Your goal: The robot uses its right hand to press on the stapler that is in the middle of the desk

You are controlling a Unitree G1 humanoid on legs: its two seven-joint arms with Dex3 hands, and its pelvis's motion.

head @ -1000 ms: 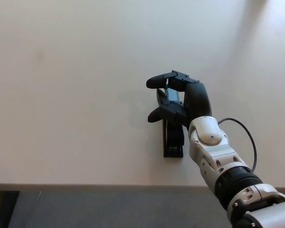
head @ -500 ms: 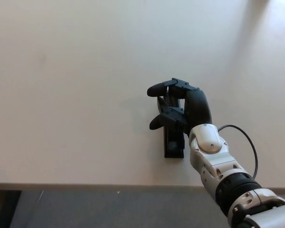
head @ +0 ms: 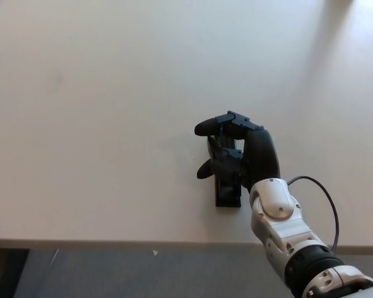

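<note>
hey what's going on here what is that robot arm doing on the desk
The robot's right hand, black with thick fingers, is lying over a small black stapler on the plain white desk, near its front edge. The fingers are curled over the far end of the stapler, as if pressing down on it; only the near end shows. Whether it is fully pressed cannot be told. The left hand is out of view, and nothing else is being handled.

Right hand (head: 245,155): matte black, thick rounded fingers. Forearm (head: 280,217): glossy white segmented shell, black ribbed collar, thin black cable (head: 326,198) looping at 3 o'clock.
</note>
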